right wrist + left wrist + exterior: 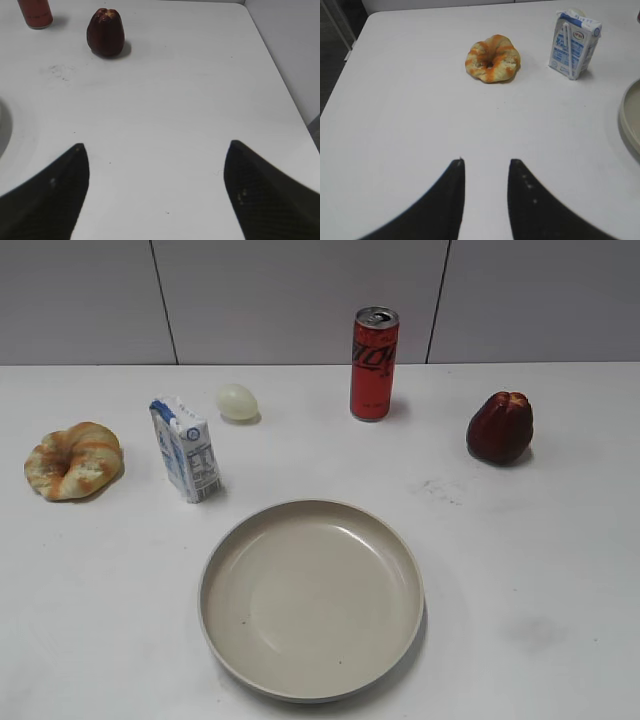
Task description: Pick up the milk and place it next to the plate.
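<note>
Plate (311, 598) sits closest to the ext cam, front-center on the white table (540, 570), nothing in it. Milk (186, 449) stands upright behind-left of the plate, near but not touching. Bread ring (73, 460) is left of the milk, pale egg (238, 401) behind it, red can (374, 363) upright at back-center, dark red fruit (500, 427) at right. Neither arm shows in the ext view.

Left wrist cam: left gripper (486, 172) hovers above bare table, fingers (449, 200) narrowly apart w/ a slim gap, holding nothing. It points toward the bread ring (493, 58); milk (574, 44) is ahead-right, well apart.

Right wrist cam: right gripper (155, 165) fingers (55, 192) spread wide, nothing between them, above bare table. Fruit (105, 32) and can (35, 13) are far ahead-left.
</note>
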